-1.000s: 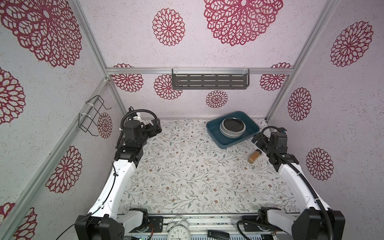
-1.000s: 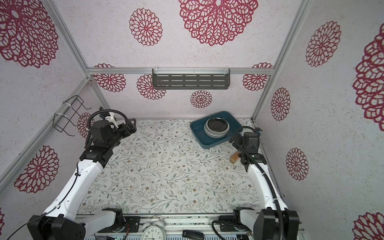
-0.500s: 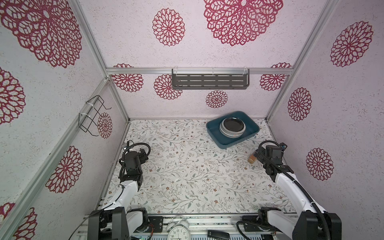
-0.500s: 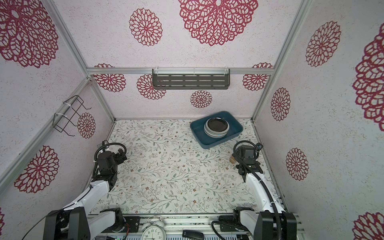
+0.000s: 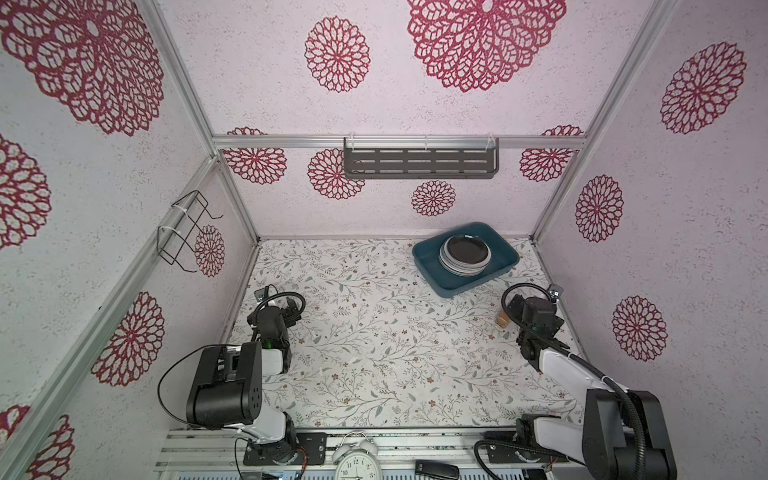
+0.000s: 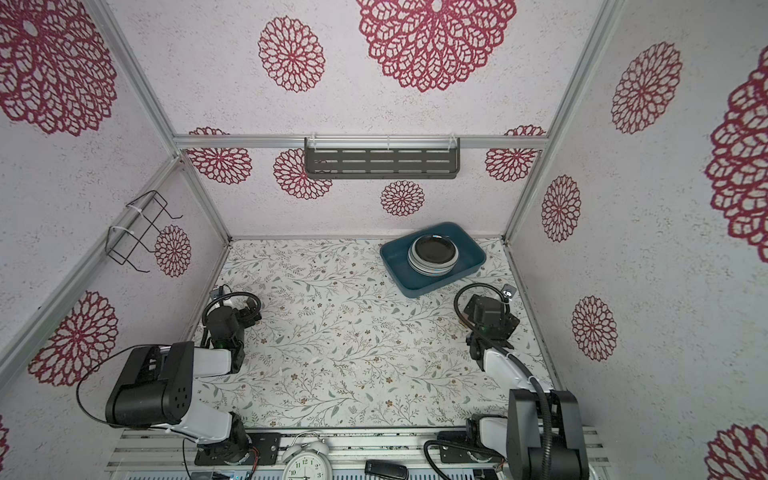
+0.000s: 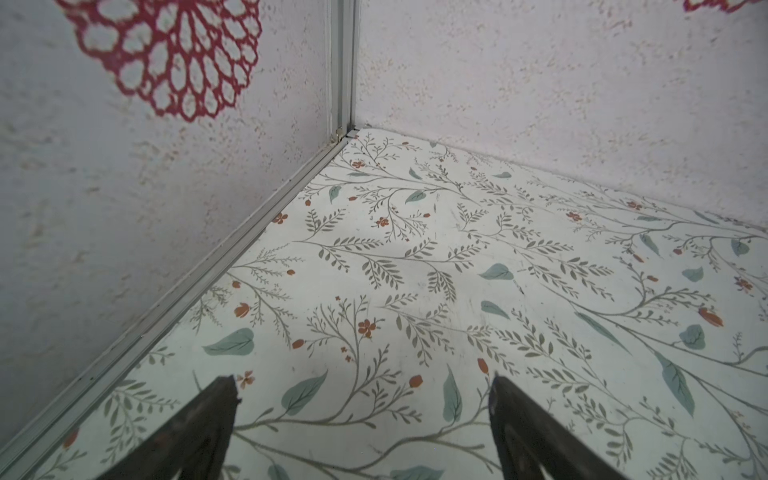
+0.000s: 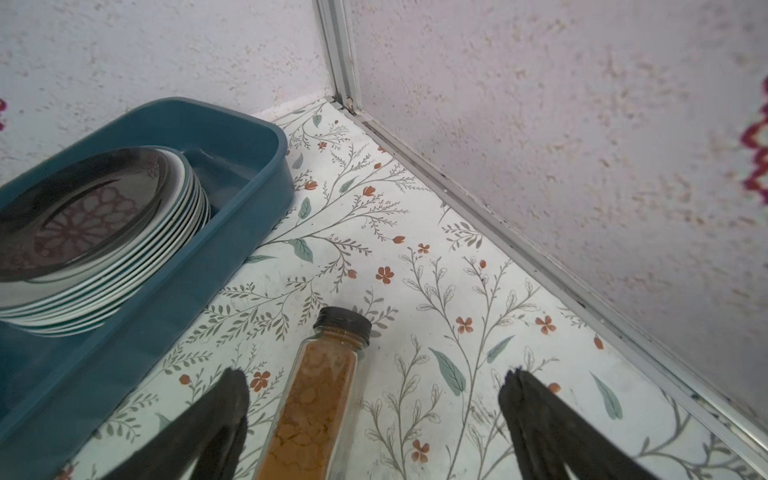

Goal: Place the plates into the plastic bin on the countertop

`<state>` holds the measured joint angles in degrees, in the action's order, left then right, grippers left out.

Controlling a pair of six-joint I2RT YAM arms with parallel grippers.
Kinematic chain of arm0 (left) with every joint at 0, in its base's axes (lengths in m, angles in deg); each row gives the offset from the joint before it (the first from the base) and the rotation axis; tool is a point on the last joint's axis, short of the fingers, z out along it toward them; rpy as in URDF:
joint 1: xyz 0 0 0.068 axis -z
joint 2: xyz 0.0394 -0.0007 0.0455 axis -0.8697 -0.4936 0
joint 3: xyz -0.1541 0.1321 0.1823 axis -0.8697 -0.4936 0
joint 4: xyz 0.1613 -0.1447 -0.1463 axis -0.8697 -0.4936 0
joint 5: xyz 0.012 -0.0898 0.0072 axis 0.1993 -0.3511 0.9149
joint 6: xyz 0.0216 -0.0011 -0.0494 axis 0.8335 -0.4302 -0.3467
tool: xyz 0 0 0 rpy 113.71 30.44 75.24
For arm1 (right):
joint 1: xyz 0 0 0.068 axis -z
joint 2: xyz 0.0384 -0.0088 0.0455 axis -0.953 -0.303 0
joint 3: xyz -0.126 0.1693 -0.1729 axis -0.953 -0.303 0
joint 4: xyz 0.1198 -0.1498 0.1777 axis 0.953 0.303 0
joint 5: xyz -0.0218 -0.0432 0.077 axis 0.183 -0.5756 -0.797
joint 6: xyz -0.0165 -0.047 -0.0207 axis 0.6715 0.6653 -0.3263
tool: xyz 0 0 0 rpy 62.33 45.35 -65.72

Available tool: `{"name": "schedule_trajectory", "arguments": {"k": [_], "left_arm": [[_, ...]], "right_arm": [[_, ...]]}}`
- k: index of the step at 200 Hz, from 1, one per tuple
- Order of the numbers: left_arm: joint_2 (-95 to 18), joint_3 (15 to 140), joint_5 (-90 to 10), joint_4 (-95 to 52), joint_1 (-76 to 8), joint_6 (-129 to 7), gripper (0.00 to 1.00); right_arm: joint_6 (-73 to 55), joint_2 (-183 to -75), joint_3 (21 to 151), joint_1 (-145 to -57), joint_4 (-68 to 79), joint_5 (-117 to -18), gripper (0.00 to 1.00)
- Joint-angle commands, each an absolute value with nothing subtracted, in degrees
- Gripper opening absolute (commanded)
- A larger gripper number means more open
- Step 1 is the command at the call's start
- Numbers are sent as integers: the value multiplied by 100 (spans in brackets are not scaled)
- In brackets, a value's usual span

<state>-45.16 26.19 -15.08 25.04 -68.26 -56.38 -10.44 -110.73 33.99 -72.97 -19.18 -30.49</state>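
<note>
See the plates (image 5: 465, 254) stacked inside the plastic bin (image 5: 430, 277), black one topmost, at far right of the table (image 5: 374, 340). Find left hand (image 7: 363, 386) spread, empty, over bare table. Find right hand (image 8: 376, 376) spread, empty, above spice jar (image 8: 328, 386) lying beside the bin.

Both top views: high over near edge, looking down, share whole countertop (image 5: 374, 353). Left wrist cam low, faces far-left corner (image 7: 345, 133); right wrist cam low, far-right corner (image 8: 347, 104).

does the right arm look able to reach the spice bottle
Probably yes: the right gripper is open, and the spice bottle lies uncovered on the countertop close by, in line with its jaws.
</note>
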Motion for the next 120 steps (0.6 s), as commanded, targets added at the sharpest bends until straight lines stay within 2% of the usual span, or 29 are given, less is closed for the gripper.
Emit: {"name": "schedule_trajectory", "arguments": {"k": [1, 22, 79, 89, 109, 120], "left_arm": [[-4521, 2718, -1478, 2970, -6839, -5522, 97], [-4553, 2711, -1475, 3040, -6841, -5507, 97], [-4546, 2735, -1411, 2994, -6810, -5511, 97], [-4549, 2739, -1404, 2989, -6811, -5507, 97], [-4546, 2743, -1395, 2983, -6801, -5497, 97], [-4555, 2748, -1395, 2972, -6799, -5502, 97]], "right_arm": [[-314, -11251, 2961, -7340, -3886, -3039, 99], [99, -11529, 2932, -7372, -4183, -3235, 99], [431, -12492, 2244, -7421, -6301, -3579, 99], [523, -12494, 2266, -7434, -6219, -3806, 99], [574, -13006, 2082, -7482, -7152, -3631, 99], [476, -12806, 2231, -7487, -6514, -3640, 99]]}}
